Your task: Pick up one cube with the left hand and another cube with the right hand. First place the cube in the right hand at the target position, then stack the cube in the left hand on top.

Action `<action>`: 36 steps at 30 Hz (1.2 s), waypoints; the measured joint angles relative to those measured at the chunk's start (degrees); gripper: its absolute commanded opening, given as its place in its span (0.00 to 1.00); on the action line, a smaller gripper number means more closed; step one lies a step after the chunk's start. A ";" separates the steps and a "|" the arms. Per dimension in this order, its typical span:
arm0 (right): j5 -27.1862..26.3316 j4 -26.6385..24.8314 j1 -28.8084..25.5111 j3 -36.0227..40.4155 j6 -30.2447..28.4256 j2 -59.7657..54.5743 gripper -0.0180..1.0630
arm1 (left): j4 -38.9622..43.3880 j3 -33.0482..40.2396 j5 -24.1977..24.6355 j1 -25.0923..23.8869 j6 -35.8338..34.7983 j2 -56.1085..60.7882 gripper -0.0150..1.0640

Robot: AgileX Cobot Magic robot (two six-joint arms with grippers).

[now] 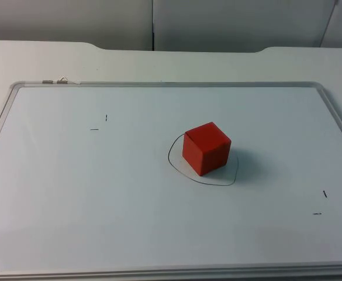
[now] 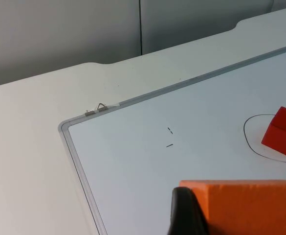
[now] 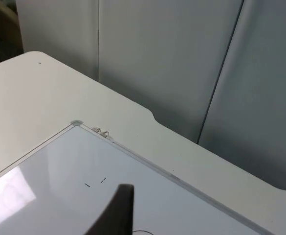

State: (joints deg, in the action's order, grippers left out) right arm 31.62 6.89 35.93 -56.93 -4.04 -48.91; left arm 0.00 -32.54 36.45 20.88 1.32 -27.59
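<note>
A red cube [image 1: 206, 148] sat inside a hand-drawn black oval outline [image 1: 173, 164] near the middle of a white, metal-framed whiteboard [image 1: 71, 193] lying flat on the white table top [image 1: 36, 61], one corner turned toward the top camera. The outline showed along the cube's left and front sides. Small black tick marks [image 1: 100, 123] stood on the board well to the cube's left, and another pair [image 1: 321, 203] toward its near right corner. A small metal clip [image 1: 56, 81] lay on the board's far left frame, and the grey partition wall [image 1: 100, 23] closed off the table behind.

In the left wrist view, the left gripper [image 2: 187, 215] was closed on an orange cube [image 2: 245, 205], whose side pressed against the black fingertip [image 2: 184, 213]; this cube hung above the board, well apart from the red cube [image 2: 282, 131] and its outline [image 2: 250, 144]. The board's corner with the clip [image 2: 98, 108] and tick marks [image 2: 169, 137] lay beyond.

In the right wrist view, a single black fingertip [image 3: 114, 210] of the right gripper [image 3: 118, 220] rose over the board's corner [image 3: 74, 125]; whether its fingers were spread or closed could not be told.
</note>
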 measured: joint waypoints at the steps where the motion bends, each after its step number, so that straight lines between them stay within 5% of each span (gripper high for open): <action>1: 0.45 -0.10 0.00 0.00 0.00 0.46 0.90 | 0.00 0.00 0.00 0.00 0.00 0.00 0.01; 14: 4.31 -0.82 0.00 0.00 -3.54 3.86 0.90 | -4.35 -3.70 0.24 0.00 5.40 -4.08 0.01; 23: 4.31 -1.04 0.00 0.00 -3.58 3.86 0.90 | -23.02 -21.02 0.37 0.00 26.76 -29.13 0.01; 36: 4.31 -1.04 0.00 0.00 -3.58 3.86 0.90 | -26.38 -32.79 -2.06 9.41 31.25 -60.51 0.01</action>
State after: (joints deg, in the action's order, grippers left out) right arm 35.93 5.85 35.93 -56.93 -7.62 -45.05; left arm -26.38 -65.33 34.39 30.29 32.57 -88.10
